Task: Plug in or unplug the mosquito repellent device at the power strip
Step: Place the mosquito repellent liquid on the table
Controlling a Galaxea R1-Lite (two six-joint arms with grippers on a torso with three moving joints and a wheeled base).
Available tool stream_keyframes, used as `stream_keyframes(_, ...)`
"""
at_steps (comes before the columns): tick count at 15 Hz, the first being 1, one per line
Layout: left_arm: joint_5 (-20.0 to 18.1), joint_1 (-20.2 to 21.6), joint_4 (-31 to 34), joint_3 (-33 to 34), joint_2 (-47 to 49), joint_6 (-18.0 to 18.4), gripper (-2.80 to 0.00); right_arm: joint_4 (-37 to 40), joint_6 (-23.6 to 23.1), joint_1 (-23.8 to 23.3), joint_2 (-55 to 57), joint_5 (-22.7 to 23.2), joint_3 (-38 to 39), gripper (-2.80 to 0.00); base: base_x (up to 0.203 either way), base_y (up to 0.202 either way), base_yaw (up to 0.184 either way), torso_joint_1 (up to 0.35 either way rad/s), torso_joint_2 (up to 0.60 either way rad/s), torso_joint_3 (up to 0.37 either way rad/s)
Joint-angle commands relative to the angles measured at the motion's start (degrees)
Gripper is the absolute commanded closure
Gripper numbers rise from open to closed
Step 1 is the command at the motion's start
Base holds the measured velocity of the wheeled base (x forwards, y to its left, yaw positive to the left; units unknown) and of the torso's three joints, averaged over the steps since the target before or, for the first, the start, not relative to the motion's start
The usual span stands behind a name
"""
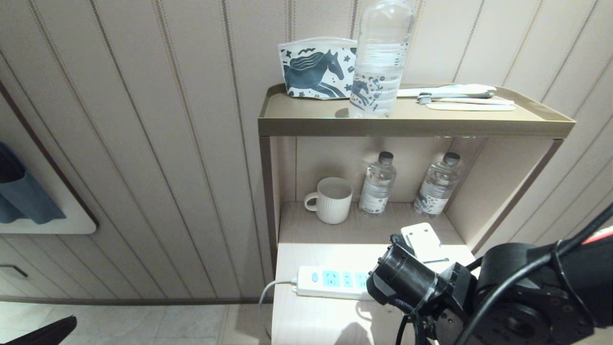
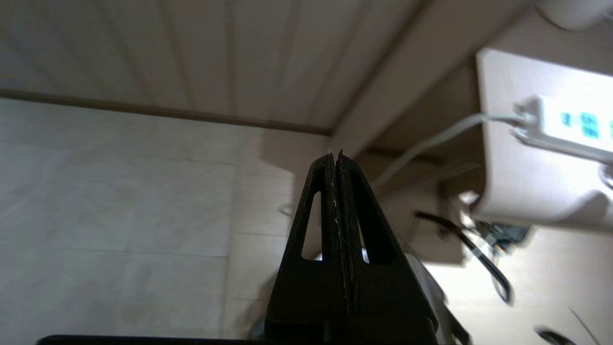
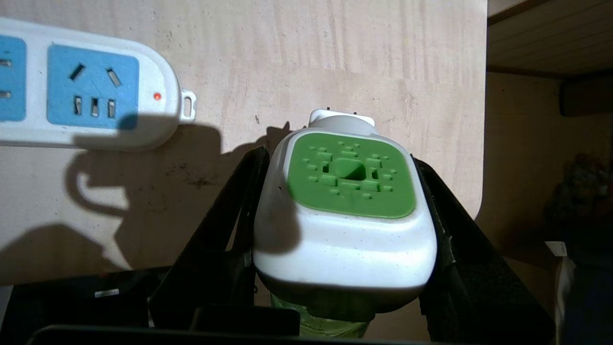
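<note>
The device [image 3: 345,215] is held in the right gripper [image 3: 342,211], its white head clamped between the 2 black jaws, 1 on each side. Its green panel faces the wrist camera, and a bit of green liquid bottle is seen under the head. The device is off the strip [image 3: 86,91], held above the worktop [image 3: 335,62] just beyond the strip's end with the red light. The nearest blue socket on the strip is seen to be empty. A shadow of the gripper is cast on the worktop below the strip.

In the head view the strip [image 1: 330,282] lies across the near part of the worktop [image 1: 306,321], with its cord [image 1: 268,292] hanging off the end away from the right arm. The strip's far end is hidden by the right arm [image 1: 479,297].

The left gripper [image 2: 335,158] is held well away from the strip, at about worktop height over the tiled floor [image 2: 119,215], with its jaws pressed together and nothing between them.

Behind the strip, a mug [image 1: 330,199] and 2 small bottles [image 1: 377,183] stand on the lower shelf. Above them, on the top shelf [image 1: 416,125], a large bottle [image 1: 380,57] and a horse-print pouch [image 1: 316,69] are seen.
</note>
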Motion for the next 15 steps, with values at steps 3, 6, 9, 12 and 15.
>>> stream_keyframes(3,5.1,3.3,3.6,0.9,-7.7,-0.3,0.0,-7.9,-0.1,-0.1,0.6,-1.9,2.5,0.0,0.0,0.0,0.0,0.0,0.0,0.0)
stream_keyframes(6,5.4,5.7,4.9,1.7,-12.0,-0.3,0.0,-18.8,-2.9,0.1,0.9,-4.3,6.6,0.0,0.0,0.0,0.0,0.0,0.0,0.0)
stream_keyframes(9,5.8,6.5,4.7,4.9,-13.7,0.0,0.0,-38.7,-9.6,0.2,0.7,-5.8,14.5,0.0,0.0,0.0,0.0,0.0,0.0,0.0)
stream_keyframes(12,8.3,6.6,3.4,8.6,-17.3,1.0,0.0,-58.8,-18.1,0.1,2.8,-7.7,22.8,0.0,0.0,0.0,0.0,0.0,0.0,0.0)
stream_keyframes(15,13.2,11.7,3.2,9.9,-20.4,3.6,0.0,-70.0,-22.5,-0.4,6.3,-8.4,27.4,0.0,0.0,0.0,0.0,0.0,0.0,0.0)
